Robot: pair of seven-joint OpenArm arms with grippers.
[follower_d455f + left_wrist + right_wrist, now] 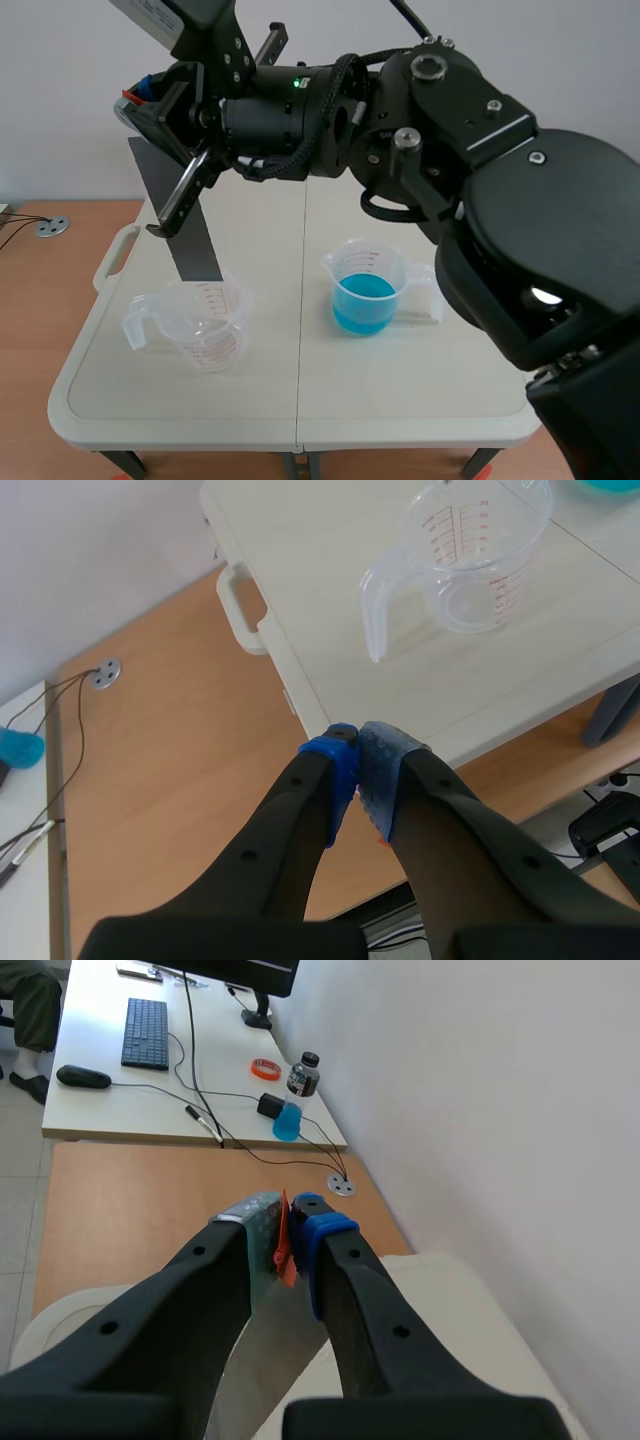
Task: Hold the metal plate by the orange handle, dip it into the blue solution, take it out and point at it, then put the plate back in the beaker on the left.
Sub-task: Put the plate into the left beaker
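My right gripper (140, 95) reaches across from the right, high over the table's left side, and is shut on the orange handle (284, 1245) of the metal plate (195, 250). The dark plate hangs tilted, with its lower end at the mouth of the empty clear beaker (205, 335). The beaker with blue solution (365, 292) stands at the table's middle right, apart from the plate. In the left wrist view my left gripper (358, 765) is shut on nothing, off the table's left edge, with the empty beaker (470, 560) ahead of it.
The white folding table (300, 400) has a carry handle (112, 258) on its left edge. A wooden surface (170, 770) with a cable grommet (105, 672) lies beside it. Beyond it stands a desk with a keyboard (146, 1032) and a bottle (303, 1073).
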